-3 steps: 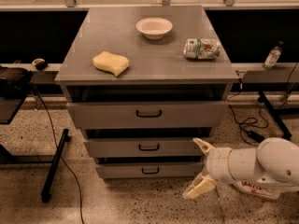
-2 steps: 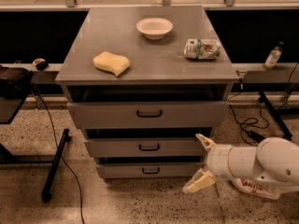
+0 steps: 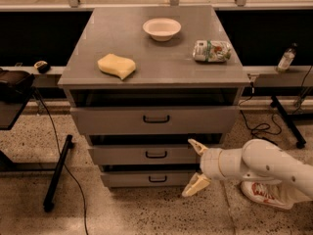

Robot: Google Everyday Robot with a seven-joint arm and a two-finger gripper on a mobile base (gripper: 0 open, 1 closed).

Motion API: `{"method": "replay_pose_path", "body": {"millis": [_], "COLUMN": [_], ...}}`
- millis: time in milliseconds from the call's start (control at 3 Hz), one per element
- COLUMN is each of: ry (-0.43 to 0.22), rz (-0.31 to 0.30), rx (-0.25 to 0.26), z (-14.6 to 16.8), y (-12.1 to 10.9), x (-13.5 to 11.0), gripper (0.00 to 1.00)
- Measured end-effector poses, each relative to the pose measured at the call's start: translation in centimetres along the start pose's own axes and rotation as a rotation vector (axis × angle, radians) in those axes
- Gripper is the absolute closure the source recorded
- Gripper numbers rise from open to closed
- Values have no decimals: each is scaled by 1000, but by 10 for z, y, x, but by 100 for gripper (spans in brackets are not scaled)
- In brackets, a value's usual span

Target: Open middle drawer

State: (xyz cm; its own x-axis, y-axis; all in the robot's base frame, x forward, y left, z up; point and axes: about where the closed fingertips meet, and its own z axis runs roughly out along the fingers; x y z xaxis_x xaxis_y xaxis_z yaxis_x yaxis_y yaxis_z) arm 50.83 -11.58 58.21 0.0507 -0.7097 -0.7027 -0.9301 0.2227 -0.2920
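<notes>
Lower right of frame: the white arm reached in w/ the gripper (image 3: 189, 169) just right of the drawer stack. Its fingers (image 3: 196, 146) were spread wide apart and held nothing. 1 tip was up by the right end of the middle drawer (image 3: 120, 155), the other down by the bottom drawer (image 3: 132, 179).

Step in hand, as I judged: getting onto the handle (image 3: 156, 154), which was not yet touched. To do it well, the gripper needed to shift left toward frame ctr and come level w/ the loop. The fingers should close around the loop, not on the flat front, then pull straight out w/ no sideways drag so nothing binds.

The middle drawer sat at lower ctr, 2nd of 3, btwn the taller top drawer (image 3: 112, 120) and the bottom one. It was grey and flat-fronted, w/ a small dark loop handle at mid-front and a dark gap above. It looked shut or nearly so.

Farther back, on the counter (image 3: 161, 67): a yellow sponge (image 3: 116, 65), a white bowl (image 3: 162, 29) and a packet (image 3: 211, 51).
</notes>
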Motion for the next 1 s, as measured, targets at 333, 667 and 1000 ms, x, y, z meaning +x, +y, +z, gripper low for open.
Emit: {"method": "replay_pose_path", "body": {"millis": [333, 667, 1000], "ry": [-53, -102, -102], "rz": [-112, -180, -180], "rx": [-41, -74, -74], "z": [41, 62, 62], "y": [-10, -27, -27], "x": [21, 51, 51], "gripper": [0, 0, 0]}}
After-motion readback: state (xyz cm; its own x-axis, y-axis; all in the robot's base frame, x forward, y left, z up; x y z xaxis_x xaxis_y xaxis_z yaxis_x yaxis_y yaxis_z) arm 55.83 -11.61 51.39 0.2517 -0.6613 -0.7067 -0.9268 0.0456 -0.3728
